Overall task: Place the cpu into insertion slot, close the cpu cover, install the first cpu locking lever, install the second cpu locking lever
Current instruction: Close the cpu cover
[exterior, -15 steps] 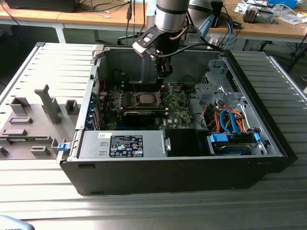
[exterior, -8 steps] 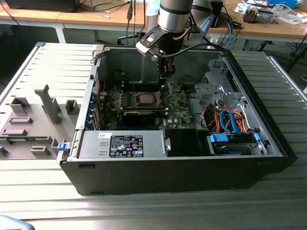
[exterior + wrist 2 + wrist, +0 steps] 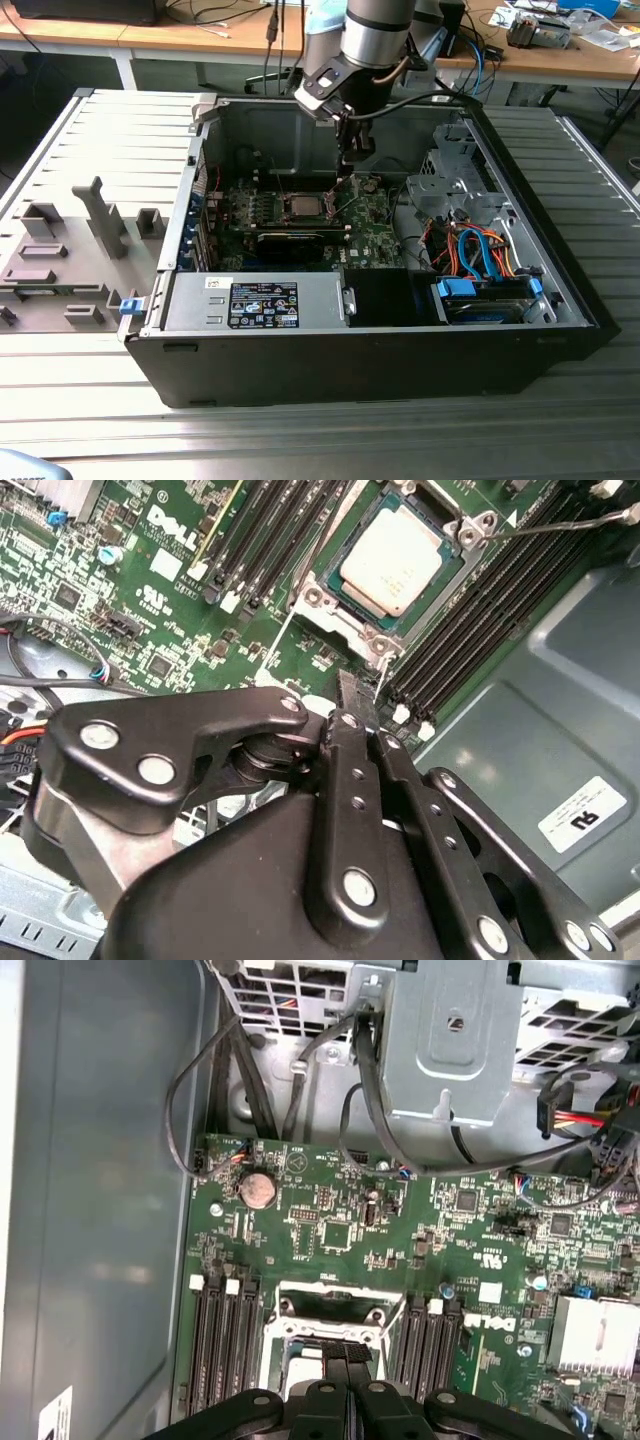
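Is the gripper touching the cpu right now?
Apart. In the second wrist view the gripper ends short of the cpu, with the insertion slot rim showing between them.

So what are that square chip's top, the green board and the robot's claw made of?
The cpu top looks like matte, pale silver metal, evenly dull. The green motherboard seems lacquered circuit laminate, slightly glossy with printed marks. The gripper looks like black-coated metal, judging by its rigid links and bright pins.
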`<state>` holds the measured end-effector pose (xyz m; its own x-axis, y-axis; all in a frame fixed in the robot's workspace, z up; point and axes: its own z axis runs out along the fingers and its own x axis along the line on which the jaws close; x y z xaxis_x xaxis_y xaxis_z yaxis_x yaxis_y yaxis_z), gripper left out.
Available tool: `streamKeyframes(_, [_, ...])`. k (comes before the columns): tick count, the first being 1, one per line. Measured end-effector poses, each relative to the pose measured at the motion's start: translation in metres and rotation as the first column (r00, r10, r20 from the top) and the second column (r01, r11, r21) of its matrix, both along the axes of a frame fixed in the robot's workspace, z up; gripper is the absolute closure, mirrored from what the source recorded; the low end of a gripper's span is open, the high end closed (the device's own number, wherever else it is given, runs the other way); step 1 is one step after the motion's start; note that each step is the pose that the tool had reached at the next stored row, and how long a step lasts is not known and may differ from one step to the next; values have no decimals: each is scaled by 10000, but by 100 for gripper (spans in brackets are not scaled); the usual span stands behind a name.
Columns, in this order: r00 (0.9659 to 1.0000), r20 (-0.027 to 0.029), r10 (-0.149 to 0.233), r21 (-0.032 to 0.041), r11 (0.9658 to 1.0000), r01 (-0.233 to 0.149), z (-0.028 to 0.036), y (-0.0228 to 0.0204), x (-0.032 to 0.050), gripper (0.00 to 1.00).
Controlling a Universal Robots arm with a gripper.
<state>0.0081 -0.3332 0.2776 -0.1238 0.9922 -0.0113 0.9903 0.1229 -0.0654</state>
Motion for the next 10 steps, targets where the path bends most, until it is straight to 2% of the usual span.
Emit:
streamKeyframes(6, [10000, -79, 1, 0, 10000, -1, -6, 0, 96, 89])
streamKeyframes(10, [9999, -102, 1, -1, 10000, -1, -13, 0, 134, 89])
